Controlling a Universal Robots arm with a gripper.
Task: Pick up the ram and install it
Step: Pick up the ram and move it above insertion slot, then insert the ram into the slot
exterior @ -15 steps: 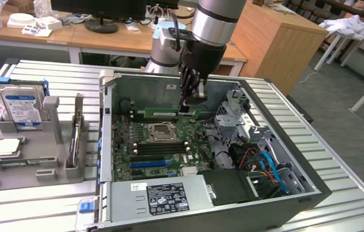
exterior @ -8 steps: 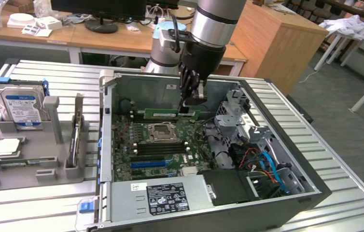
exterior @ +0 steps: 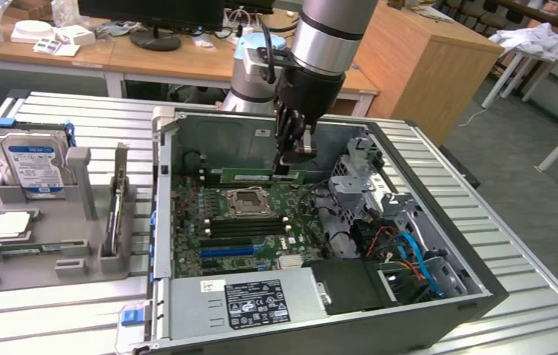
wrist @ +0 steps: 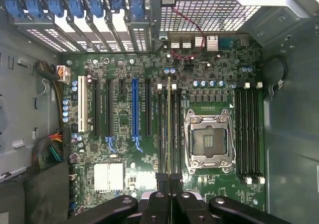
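I had the pincer (exterior: 294, 164) clamped on the ram (exterior: 257, 176), gripping it near one end, inside the open case (exterior: 408, 325) at the centre of the exterior frame; the ram stood on edge, level, just above the socket (exterior: 243, 201) in that frame; in the wrist view it ran along the slots (wrist: 160, 134) beside the socket; I couldn't tell whether it was seated; the hard drive (exterior: 30, 164) stood at the exterior frame's left, on the desk (exterior: 72, 118).

Even indoor light, soft shadows
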